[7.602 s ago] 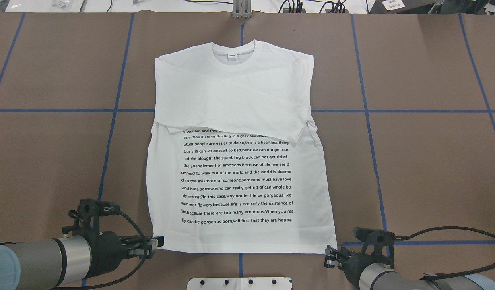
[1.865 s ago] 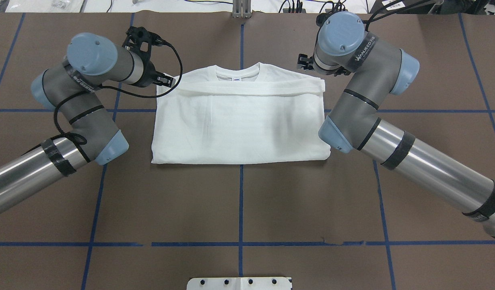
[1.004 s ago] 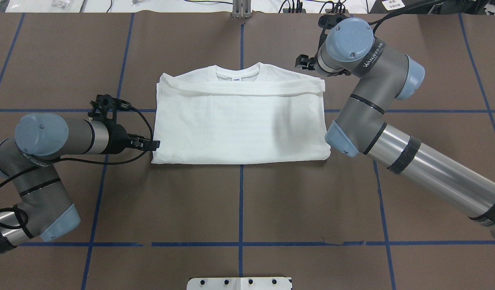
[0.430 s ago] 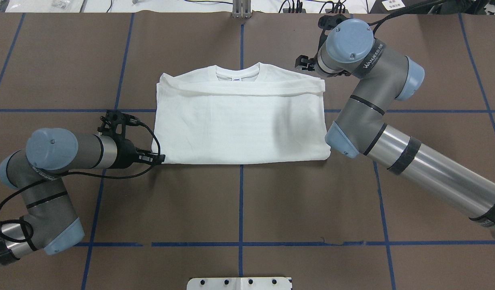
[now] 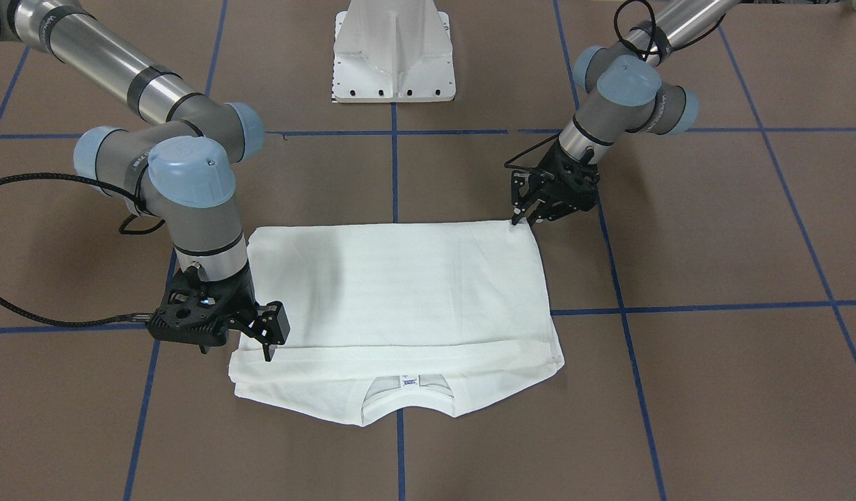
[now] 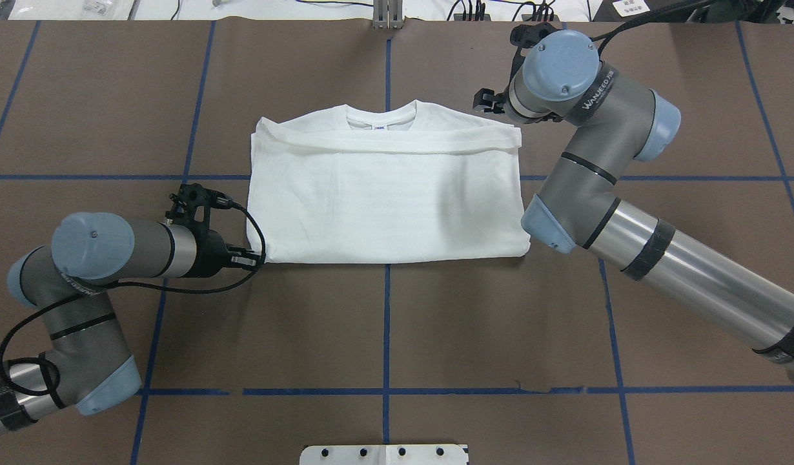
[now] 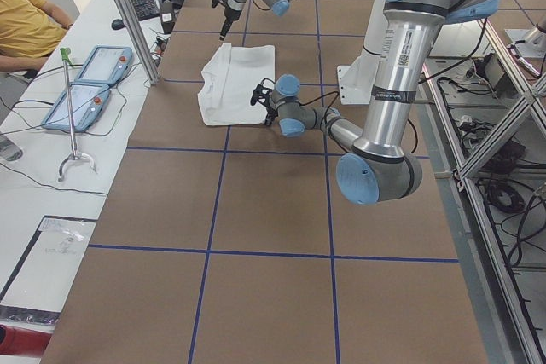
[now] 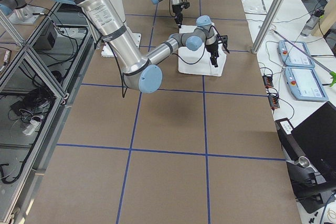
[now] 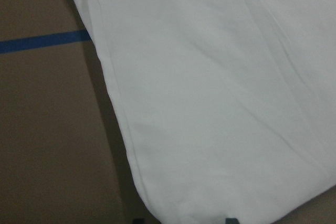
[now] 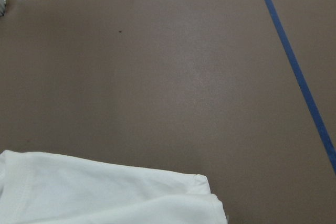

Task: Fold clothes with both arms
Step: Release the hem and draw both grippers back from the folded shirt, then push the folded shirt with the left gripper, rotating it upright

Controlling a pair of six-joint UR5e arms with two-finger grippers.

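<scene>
White T-shirt [image 6: 384,200] lies folded in half, plain side up, neck at top, upper middle of the overhead view on the brown table [image 6: 500,323]. Left gripper [image 6: 255,260] sits low at the shirt's lower-left corner there, probably lining up a sideways fold. Its jaws are partly open and straddle the corner; it doesn't look clamped. Right gripper [image 5: 271,337] hovers over the shirt's lower-left corner in the front view, jaws apart, empty.

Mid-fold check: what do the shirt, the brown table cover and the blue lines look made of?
T-shirt: soft matte white knit, likely cotton; it creases gently, neck is ribbed. Table cover: matte brown sheet, paper or felt-like; no gloss, cannot tell which. Blue lines: probably adhesive tape, with a gap in one place.
</scene>
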